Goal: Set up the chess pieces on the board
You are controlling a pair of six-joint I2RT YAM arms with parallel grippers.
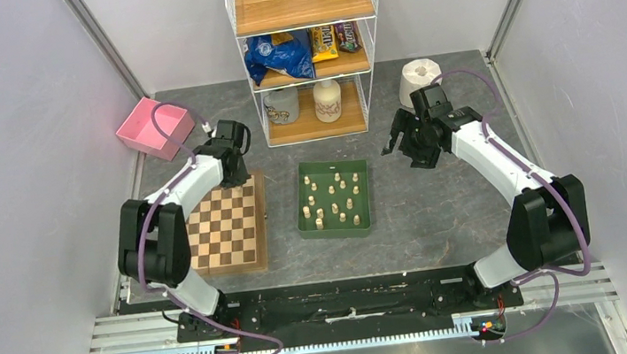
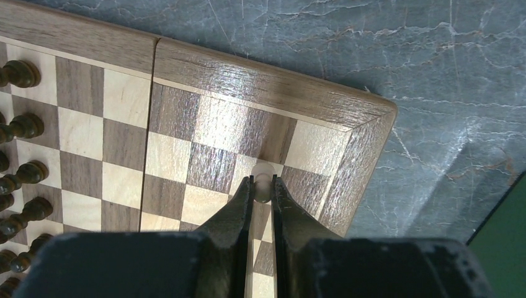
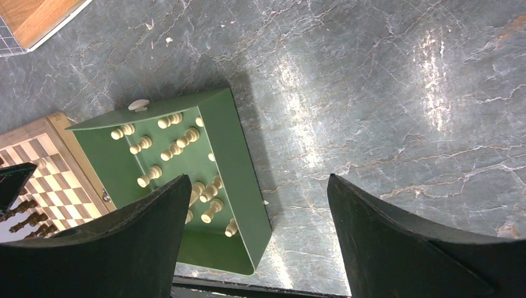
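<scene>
The checkered board (image 1: pixel 225 227) lies left of centre. My left gripper (image 2: pixel 263 181) is shut on a pale cream chess piece (image 2: pixel 264 174) and holds it over a square near the board's far right corner (image 2: pixel 347 133). Dark brown pieces (image 2: pixel 22 127) stand along the board's left edge in the left wrist view. Several cream pieces (image 1: pixel 334 197) stand in the green tray (image 1: pixel 366 198); they also show in the right wrist view (image 3: pixel 149 177). My right gripper (image 1: pixel 404 140) is open and empty, held above the bare table right of the tray.
A white wire shelf (image 1: pixel 309 53) with bottles and snack bags stands at the back centre. A pink bin (image 1: pixel 153 127) is at the back left. A white paper roll (image 1: pixel 419 76) stands behind the right gripper. Grey walls close both sides.
</scene>
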